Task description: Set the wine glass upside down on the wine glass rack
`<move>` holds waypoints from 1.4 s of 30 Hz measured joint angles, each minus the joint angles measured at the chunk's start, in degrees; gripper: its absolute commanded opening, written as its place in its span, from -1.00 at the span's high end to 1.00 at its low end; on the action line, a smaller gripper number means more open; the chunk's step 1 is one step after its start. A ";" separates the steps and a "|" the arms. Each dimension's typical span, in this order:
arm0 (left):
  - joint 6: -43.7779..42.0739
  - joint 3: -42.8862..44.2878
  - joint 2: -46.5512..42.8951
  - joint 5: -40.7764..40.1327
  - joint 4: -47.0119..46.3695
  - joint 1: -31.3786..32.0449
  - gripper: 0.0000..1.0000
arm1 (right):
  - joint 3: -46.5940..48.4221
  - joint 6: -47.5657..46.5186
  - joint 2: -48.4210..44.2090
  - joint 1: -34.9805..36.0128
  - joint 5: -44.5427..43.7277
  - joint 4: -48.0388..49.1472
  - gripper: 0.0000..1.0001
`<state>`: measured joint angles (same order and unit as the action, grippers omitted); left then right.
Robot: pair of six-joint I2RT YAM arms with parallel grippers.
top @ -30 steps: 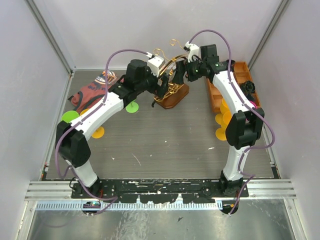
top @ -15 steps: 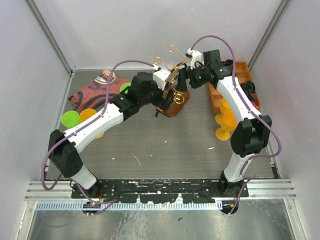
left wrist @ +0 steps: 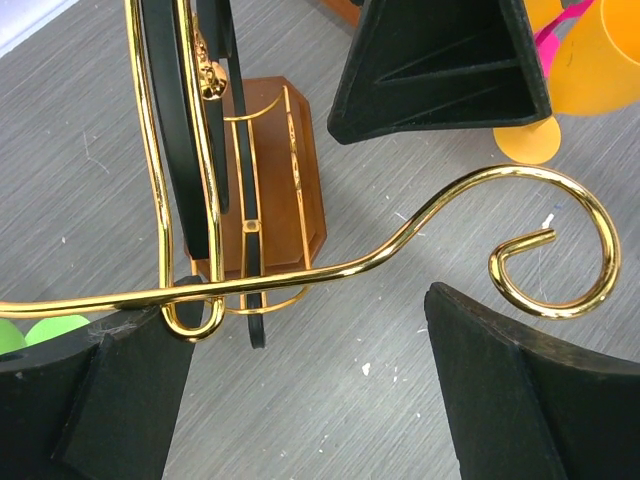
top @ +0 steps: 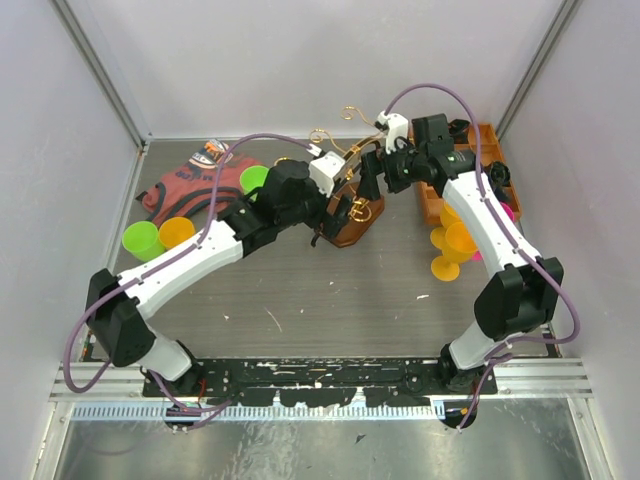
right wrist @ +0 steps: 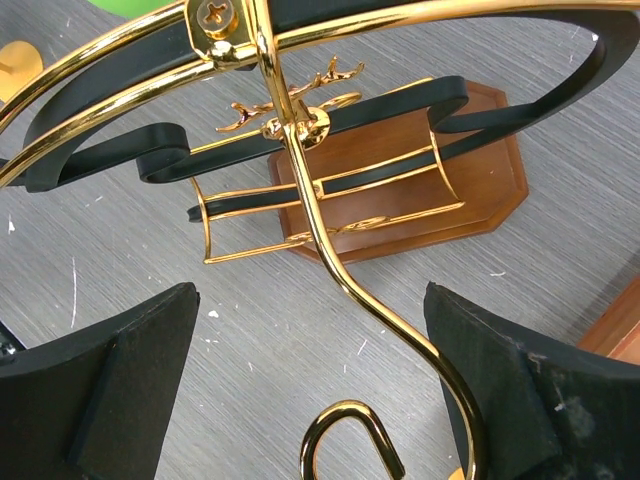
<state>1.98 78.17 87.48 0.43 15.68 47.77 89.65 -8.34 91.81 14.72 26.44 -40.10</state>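
Observation:
The wine glass rack stands mid-table, a gold curly-wire stand on a brown wooden base (top: 350, 233) (left wrist: 272, 170) (right wrist: 420, 190). My left gripper (top: 340, 208) (left wrist: 310, 400) is open, and a scrolled gold arm (left wrist: 450, 200) runs across between its fingers. My right gripper (top: 374, 177) (right wrist: 310, 400) is open too, with another gold scroll (right wrist: 345, 440) between its fingers. Neither holds a wine glass. Orange plastic wine glasses (top: 447, 240) (left wrist: 600, 50) stand at the right. A green one (top: 140, 238), an orange one (top: 177, 230) and another green one (top: 255, 178) stand at the left.
A brown compartmented wooden tray (top: 485, 140) lies along the right wall with dark and pink items by it. A red cloth (top: 190, 182) lies at the back left. White walls enclose the table on three sides.
The rack has shifted toward the near edge, and both open grippers have moved with it. The left arm has moved toward the near edge, uncovering a green glass behind it.

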 measured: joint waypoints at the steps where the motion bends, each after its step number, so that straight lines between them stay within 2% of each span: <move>1: -0.07 -0.11 -0.37 -0.02 0.33 0.04 -0.96 | 0.00 -0.07 -0.24 0.17 -0.31 -0.17 -1.00; 17: -8.96 -2.21 -5.90 -4.83 2.19 1.31 -0.96 | -0.39 -4.28 -3.17 2.10 -8.70 -0.44 -1.00; 25: -10.78 -0.68 -5.97 -7.13 4.72 0.33 -0.96 | 4.17 -6.73 -3.50 2.10 -11.82 -2.45 -1.00; 35: -8.50 0.70 -13.14 -2.84 5.88 -11.58 -0.96 | 7.30 -4.33 -9.62 0.61 -17.03 -3.85 -1.00; 42: -4.92 10.78 -10.60 -2.21 6.08 -21.62 -0.96 | 12.59 1.31 -7.58 -8.39 -17.44 -4.07 -1.00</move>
<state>-2.94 88.95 76.88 -1.78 21.76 26.15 102.24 -7.03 84.23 6.33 8.99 -44.16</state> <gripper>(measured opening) 0.979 1.000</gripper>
